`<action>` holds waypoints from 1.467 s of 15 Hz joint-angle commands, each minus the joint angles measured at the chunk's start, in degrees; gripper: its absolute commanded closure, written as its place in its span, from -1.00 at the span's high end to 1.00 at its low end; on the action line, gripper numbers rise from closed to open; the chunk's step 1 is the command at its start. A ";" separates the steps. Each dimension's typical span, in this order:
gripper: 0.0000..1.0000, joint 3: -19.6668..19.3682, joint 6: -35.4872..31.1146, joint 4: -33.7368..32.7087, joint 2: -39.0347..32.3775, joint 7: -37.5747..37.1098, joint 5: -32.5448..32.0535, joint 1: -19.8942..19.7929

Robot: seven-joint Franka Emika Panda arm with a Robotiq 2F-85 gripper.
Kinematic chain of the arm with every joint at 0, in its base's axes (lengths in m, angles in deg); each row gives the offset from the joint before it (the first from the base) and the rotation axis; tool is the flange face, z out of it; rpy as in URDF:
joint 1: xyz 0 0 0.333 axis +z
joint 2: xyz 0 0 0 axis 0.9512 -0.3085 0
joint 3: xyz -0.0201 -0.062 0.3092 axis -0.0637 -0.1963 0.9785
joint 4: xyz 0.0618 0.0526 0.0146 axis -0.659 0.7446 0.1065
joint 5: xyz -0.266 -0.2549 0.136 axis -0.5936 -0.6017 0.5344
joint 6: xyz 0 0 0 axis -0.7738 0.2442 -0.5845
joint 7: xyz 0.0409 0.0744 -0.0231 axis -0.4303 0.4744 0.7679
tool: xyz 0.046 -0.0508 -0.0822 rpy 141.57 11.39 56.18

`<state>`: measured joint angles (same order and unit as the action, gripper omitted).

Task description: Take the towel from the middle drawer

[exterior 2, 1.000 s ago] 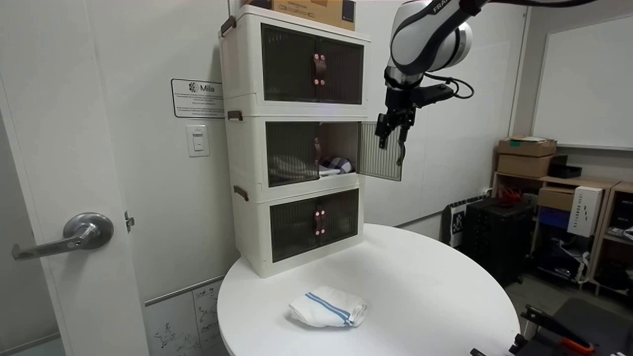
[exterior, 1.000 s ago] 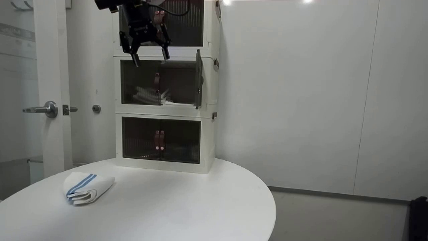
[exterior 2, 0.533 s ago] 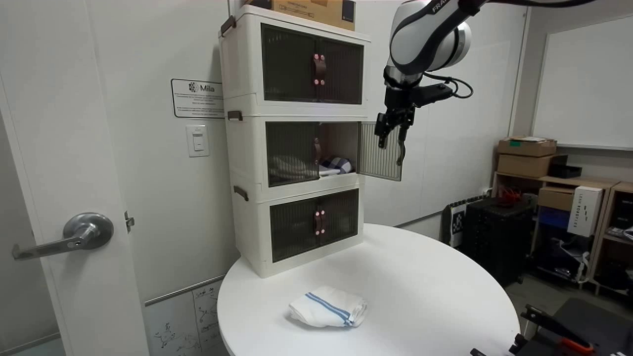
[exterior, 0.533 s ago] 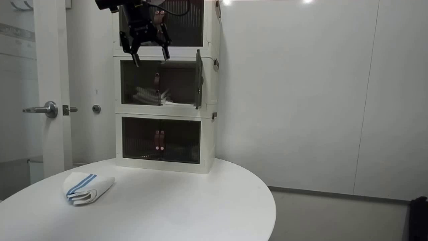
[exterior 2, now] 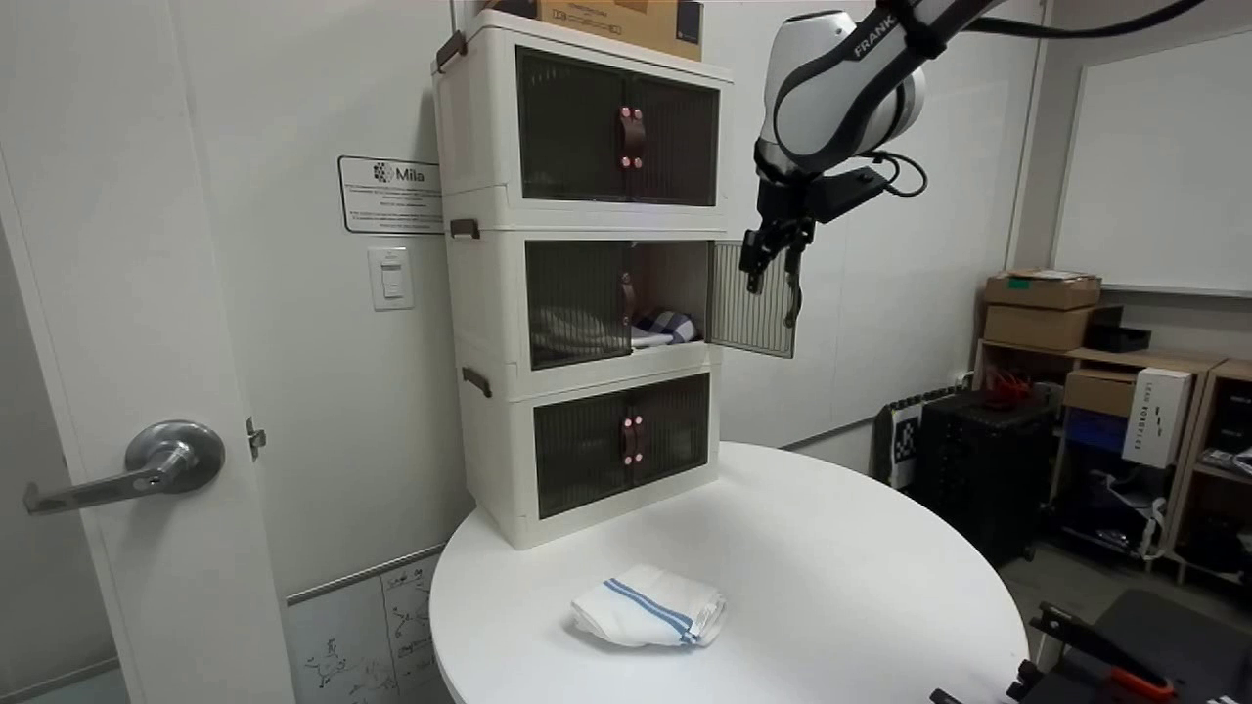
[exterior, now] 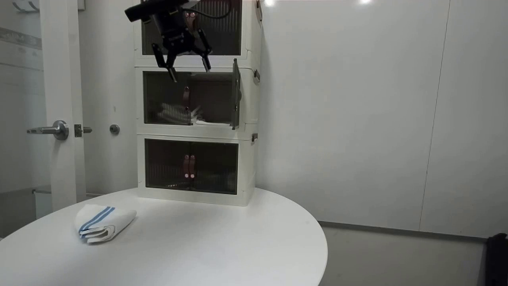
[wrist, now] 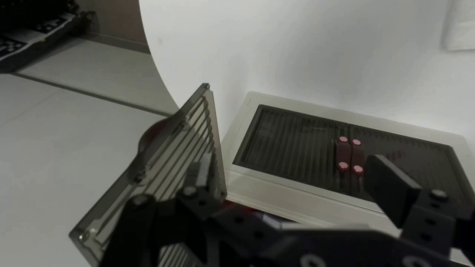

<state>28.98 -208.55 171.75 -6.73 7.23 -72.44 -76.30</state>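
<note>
in an exterior view, the white cabinet (exterior 2: 486, 313) holds in its middle compartment (exterior 2: 675, 359), from left to right, a pale bundle (exterior 2: 567, 330), seen dimly through a ribbed door (exterior 2: 577, 279), a white cloth (exterior 2: 646, 340), and a blue-and-white checked cloth (exterior 2: 673, 325). the cabinet's top compartment (exterior 2: 572, 122) and bottom compartment (exterior 2: 582, 455) are closed, their contents too dark to make out.

around the cabinet, a room door (exterior 2: 137, 293) stands to its left, then a sign (exterior 2: 391, 196) and a light switch (exterior 2: 391, 279) just beside it; a cardboard box (exterior 2: 626, 24) sits on its top. in front of its base, on the round table (exterior 2: 851, 567), lies a folded white towel (exterior 2: 646, 606) with blue stripes; whether the task's towel is this one or a cloth in the middle compartment, i cannot tell.

the ribbed door stands in the way of the pale bundle, while the swung-out door (exterior 2: 734, 303) juts from the cabinet's right edge. the gripper (exterior: 190, 74) hangs in front of the cabinet, its fingers (wrist: 393, 193) spread apart; in the wrist view the swung-out door shows behind one of them, and whether they touch, i cannot tell. well to the cabinet's right stand a black case (exterior 2: 978, 469) and shelves (exterior 2: 1164, 362).
</note>
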 commanded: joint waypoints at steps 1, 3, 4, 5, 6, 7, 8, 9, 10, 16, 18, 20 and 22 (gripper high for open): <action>1.00 -0.36 -6.04 -4.77 -6.07 -0.95 -3.13 -0.32; 1.00 -0.86 -9.93 -6.69 -8.91 -1.07 -3.55 -0.22; 1.00 -1.17 -11.88 -7.76 -10.39 -1.13 -3.48 -0.15; 1.00 -1.51 -13.22 -8.80 -11.78 -1.36 -3.52 -0.06; 1.00 -1.88 -14.72 -9.98 -13.30 -1.37 -3.06 0.05; 1.00 -2.27 -15.92 -11.05 -14.62 -1.35 -2.94 0.19; 1.00 -2.61 -17.12 -12.24 -16.14 -1.35 -2.61 0.34; 1.00 -2.91 -18.10 -13.38 -17.51 -1.04 -2.14 0.46; 1.00 -3.03 -18.72 -14.77 -19.13 -0.70 -1.19 0.57; 1.00 -2.49 -19.88 -22.50 -27.18 1.47 3.00 1.03; 1.00 -2.42 -19.61 -25.07 -29.38 1.82 3.93 1.38; 1.00 -2.48 -19.16 -27.64 -31.48 2.15 4.12 1.82; 1.00 -1.98 -18.35 -30.08 -33.42 3.22 4.72 1.90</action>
<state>26.85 -227.62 147.07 -36.20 7.85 -69.61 -74.88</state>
